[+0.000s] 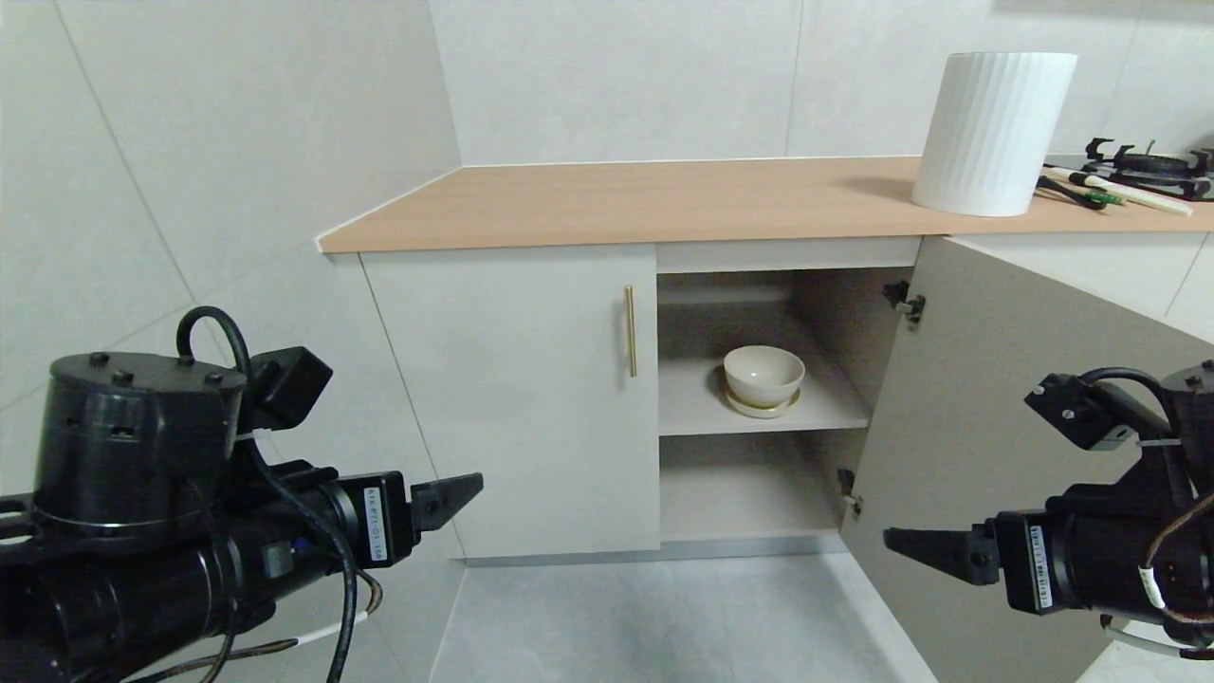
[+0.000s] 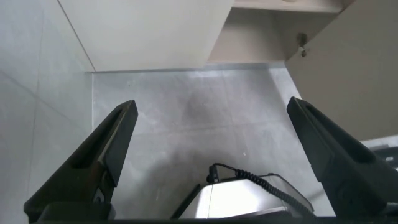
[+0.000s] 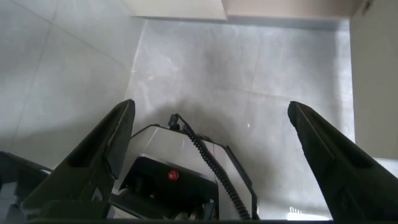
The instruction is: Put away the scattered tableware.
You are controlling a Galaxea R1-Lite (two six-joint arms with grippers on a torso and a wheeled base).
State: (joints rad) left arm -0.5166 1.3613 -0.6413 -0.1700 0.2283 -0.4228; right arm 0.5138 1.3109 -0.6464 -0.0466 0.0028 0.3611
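Bowl (image 1: 764, 373) sits on plate (image 1: 761, 409) in open cabinet (image 1: 512, 398) (mid shelf (image 1: 835, 406)); L gripper (image 2: 211, 107) and R gripper (image 3: 211, 107) both spread wide, empty.

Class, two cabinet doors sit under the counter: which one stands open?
The right door, swung outward so the bowl on the upper shelf shows; the left door, with the brass handle, is shut.

Cream bowl (image 1: 764, 375), upright on a small cream plate (image 1: 759, 410), on the upper shelf (image 1: 690, 410) of the cabinet (image 1: 512, 398) just right of 12 o'clock, long slim utensils (image 1: 1117, 189), cream and dark green, flat on the countertop (image 1: 664, 201) at 2 o'clock
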